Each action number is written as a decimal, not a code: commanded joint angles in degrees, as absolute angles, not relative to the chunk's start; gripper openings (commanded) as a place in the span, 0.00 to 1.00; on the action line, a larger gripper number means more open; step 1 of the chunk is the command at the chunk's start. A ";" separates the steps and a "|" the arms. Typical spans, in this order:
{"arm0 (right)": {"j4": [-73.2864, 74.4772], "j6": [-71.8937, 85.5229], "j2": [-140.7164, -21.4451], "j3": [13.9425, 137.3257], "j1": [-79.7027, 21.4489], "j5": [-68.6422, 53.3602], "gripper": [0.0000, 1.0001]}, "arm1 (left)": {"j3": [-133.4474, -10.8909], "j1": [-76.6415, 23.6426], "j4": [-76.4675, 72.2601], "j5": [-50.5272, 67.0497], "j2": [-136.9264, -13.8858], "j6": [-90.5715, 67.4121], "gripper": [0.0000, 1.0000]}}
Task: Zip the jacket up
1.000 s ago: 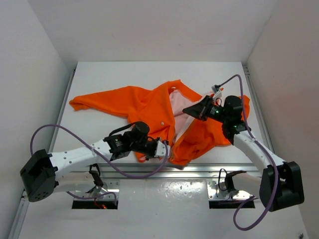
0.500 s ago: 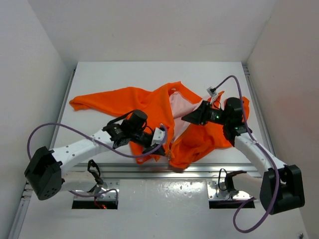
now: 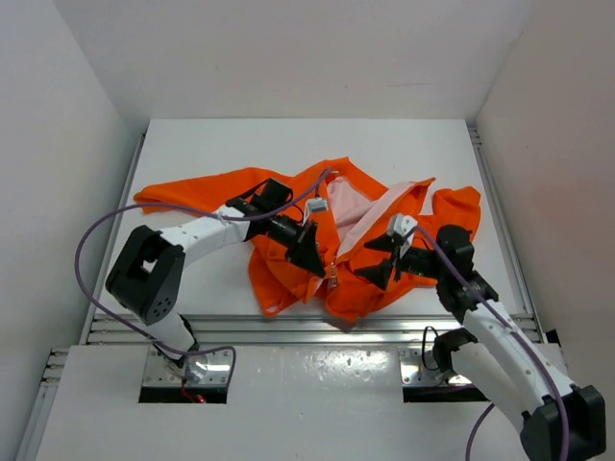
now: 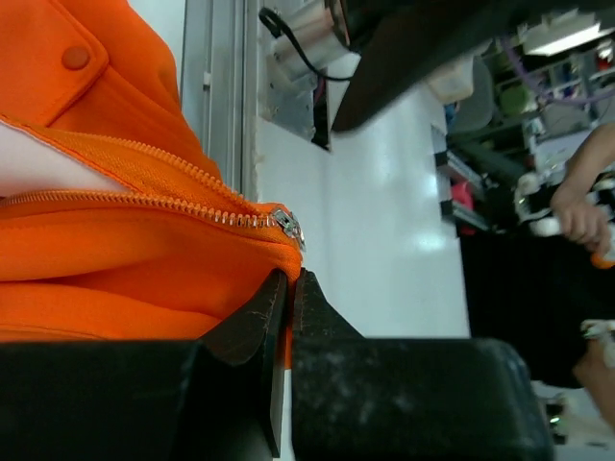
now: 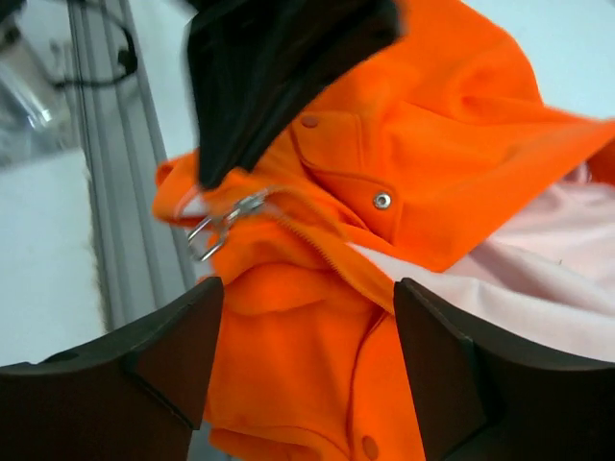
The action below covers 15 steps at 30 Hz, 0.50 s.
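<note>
The jacket (image 3: 279,206) lay crumpled in the middle of the table (image 3: 211,144), with one sleeve stretched out to the left. Within the last second the left gripper (image 4: 288,280) had carried the bottom hem away from the near rail (image 3: 240,327). Its fingers were pressed together, pinching orange cloth just under the zipper slider (image 4: 288,227). The right gripper (image 3: 377,271) had let go of the upper front and come down beside the slider, and it stood spread, holding nothing. I judged that it was preparing to take the pull. The grippers were close together and a lower fold lay at the rail, but bare table showed to the right and on the far side.
</note>
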<state>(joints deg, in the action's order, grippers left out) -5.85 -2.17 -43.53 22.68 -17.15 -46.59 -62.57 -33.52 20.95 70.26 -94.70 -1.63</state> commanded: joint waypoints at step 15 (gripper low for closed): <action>-34.62 -31.82 -38.94 8.35 -34.71 -24.09 0.61 | -66.88 -30.85 4.13 73.04 -97.56 -43.59 0.00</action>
